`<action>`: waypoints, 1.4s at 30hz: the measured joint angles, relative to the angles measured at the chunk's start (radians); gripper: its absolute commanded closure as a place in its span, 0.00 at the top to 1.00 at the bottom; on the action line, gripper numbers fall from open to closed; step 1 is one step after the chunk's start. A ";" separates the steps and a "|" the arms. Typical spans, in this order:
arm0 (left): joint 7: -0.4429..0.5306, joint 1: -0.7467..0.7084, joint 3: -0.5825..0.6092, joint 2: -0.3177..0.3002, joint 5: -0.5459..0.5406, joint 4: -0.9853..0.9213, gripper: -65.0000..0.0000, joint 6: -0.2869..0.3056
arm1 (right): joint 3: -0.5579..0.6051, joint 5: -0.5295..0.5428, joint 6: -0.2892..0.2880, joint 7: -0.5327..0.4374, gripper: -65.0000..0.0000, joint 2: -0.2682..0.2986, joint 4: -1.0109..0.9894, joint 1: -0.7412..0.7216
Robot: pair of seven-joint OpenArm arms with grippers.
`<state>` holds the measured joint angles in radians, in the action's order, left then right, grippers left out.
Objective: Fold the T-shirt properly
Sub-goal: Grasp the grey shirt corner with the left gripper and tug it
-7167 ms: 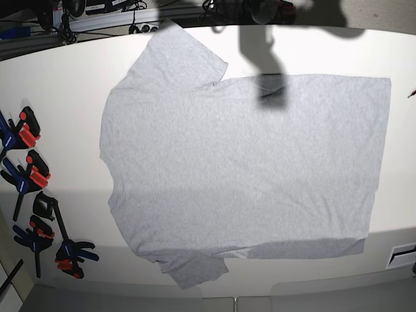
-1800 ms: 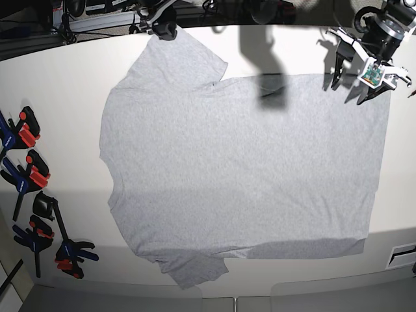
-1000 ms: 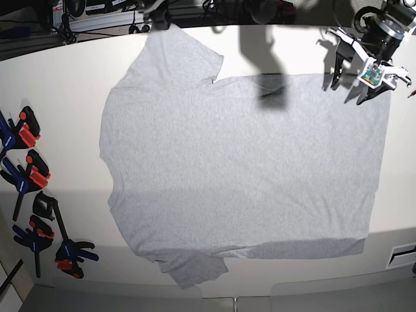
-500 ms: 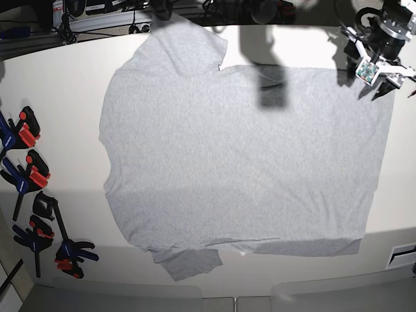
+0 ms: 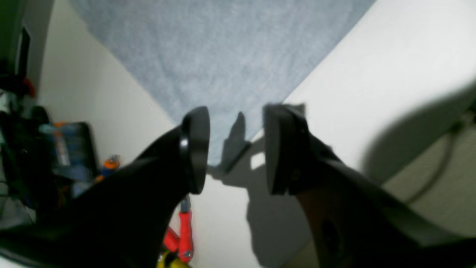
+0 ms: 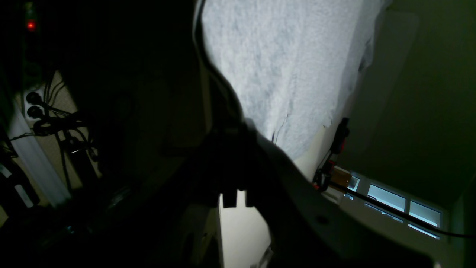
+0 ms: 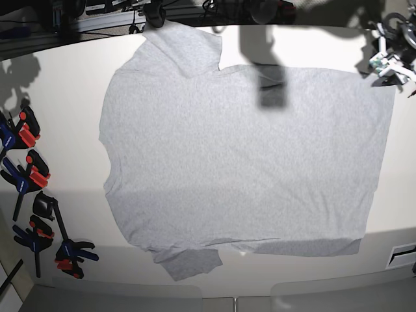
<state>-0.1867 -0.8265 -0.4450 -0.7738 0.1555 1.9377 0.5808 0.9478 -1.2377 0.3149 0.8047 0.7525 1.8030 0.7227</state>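
Shifted T-shirt (image 7: 240,156); left jaws apart at corner, right jaws pinching sleeve.

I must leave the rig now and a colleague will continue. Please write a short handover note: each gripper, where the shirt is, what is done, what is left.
Left gripper: open, holding nothing, at the corner of the T-shirt on the far right of the base view.
Right gripper: looks shut on the T-shirt's far sleeve, fabric hanging from it.
The T-shirt lies spread flat on the white table, plain side up.
Done: no fold yet.
Left: grip the corner with the left gripper, then make all the folds.
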 measured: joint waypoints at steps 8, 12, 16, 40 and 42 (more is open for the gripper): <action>0.275 0.000 0.000 -0.072 0.138 -0.163 0.35 -0.002 | 0.000 0.000 0.001 0.001 0.00 -0.001 0.000 0.000; 0.343 0.006 0.024 -0.074 0.236 -0.206 0.35 -0.003 | 0.000 0.000 0.019 -0.002 0.00 -0.002 0.000 0.000; 0.314 0.068 0.129 -0.071 0.278 -0.262 0.35 -0.029 | 0.000 0.000 0.019 -0.002 0.00 -0.002 0.000 0.000; 0.127 0.232 0.539 -0.184 0.549 -0.404 0.35 -0.308 | 0.000 0.000 0.019 0.002 0.00 -0.005 0.000 0.000; 0.130 0.256 0.544 -0.169 0.549 -0.426 0.35 -0.312 | 0.000 0.000 0.019 0.006 0.00 -0.004 0.000 0.000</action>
<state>-0.0570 -0.5705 0.0994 -0.9428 0.7040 1.5112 0.2691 0.9478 -1.2377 0.3340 0.8108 0.7483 1.8030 0.7231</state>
